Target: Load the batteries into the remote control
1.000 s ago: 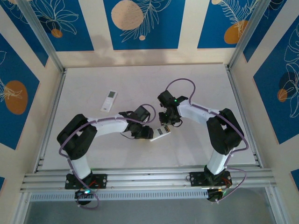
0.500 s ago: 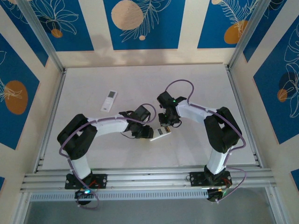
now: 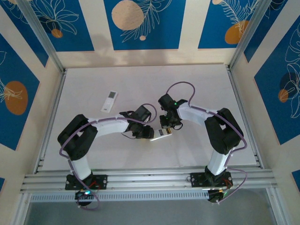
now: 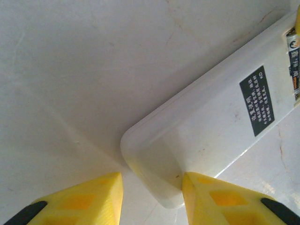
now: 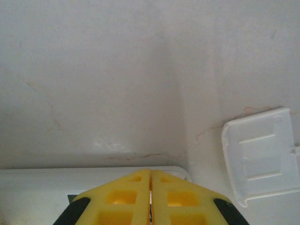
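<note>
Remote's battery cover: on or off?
Off. The cover lies flat on the table, apart from the remote, whose open compartment shows a battery.

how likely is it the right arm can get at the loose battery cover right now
Probably yes: the cover lies flat on the table close beside the right gripper, with nothing between them. Its jaws are shut, so they would have to open first.

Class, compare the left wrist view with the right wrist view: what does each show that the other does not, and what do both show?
Left wrist, not right wrist: the left gripper open with a corner of the remote between its fingers, the black label, and a battery in the bay. Right wrist, not left wrist: the right gripper shut, and the loose battery cover. Both: the white remote lying on the table.
</note>
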